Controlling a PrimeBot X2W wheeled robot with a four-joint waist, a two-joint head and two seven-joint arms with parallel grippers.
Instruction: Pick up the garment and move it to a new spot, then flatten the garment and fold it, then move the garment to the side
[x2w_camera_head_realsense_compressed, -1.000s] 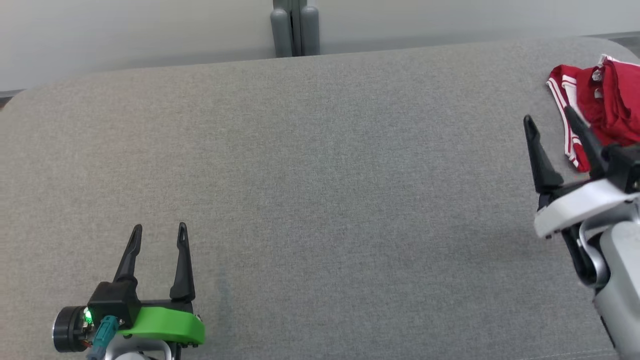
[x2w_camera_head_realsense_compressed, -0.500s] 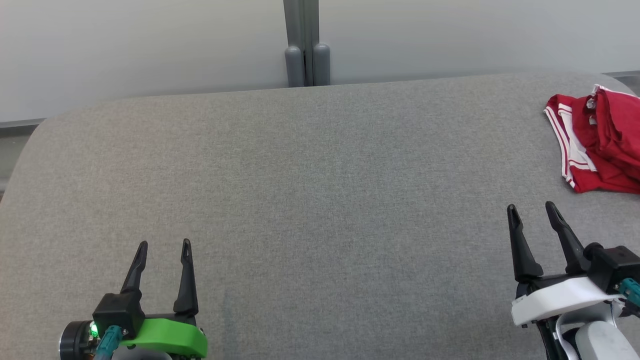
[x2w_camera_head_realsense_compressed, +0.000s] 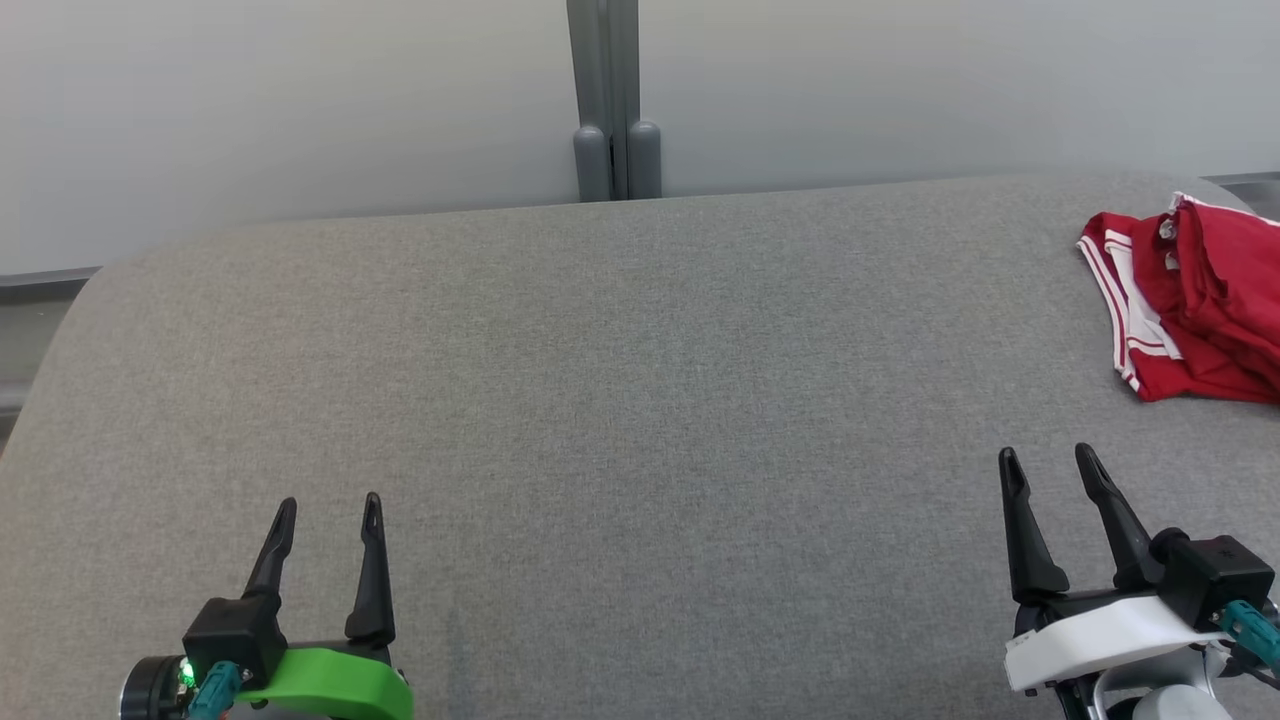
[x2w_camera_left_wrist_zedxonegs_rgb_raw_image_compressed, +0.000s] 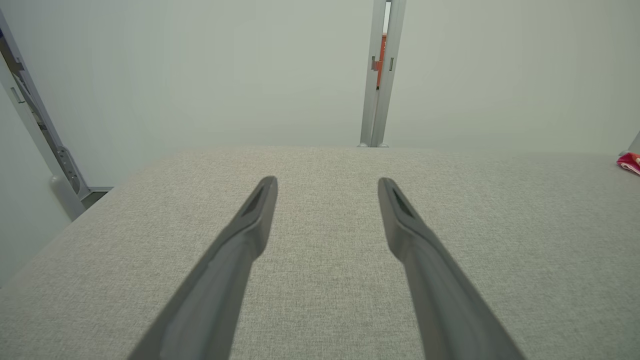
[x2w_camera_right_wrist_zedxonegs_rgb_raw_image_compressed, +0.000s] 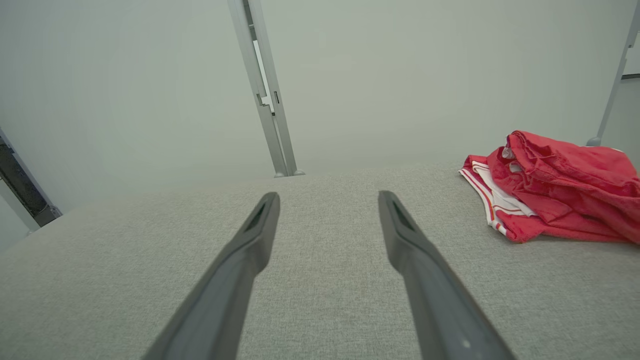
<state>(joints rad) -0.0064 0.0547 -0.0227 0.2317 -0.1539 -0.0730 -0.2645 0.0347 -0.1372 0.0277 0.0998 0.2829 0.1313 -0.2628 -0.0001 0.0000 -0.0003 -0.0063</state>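
Moved: right gripper (x2w_camera_head_realsense_compressed: 1047, 455) has pulled back from the red garment (x2w_camera_head_realsense_compressed: 1200, 300).
Garment: folded, white-striped, at the far right edge of the grey cloth surface (x2w_camera_head_realsense_compressed: 640, 380).
Nearby: right gripper, fingers spread, empty.
Far left: left gripper (x2w_camera_head_realsense_compressed: 330, 500), fingers spread, empty.

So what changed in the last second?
The right gripper pulled back from the red garment toward the robot, to the lower right of the head view, jaws open and empty. The head camera also tilted, so the whole picture shifted. Unchanged: the garment lies folded at the table far right, and the left gripper is open at lower left.
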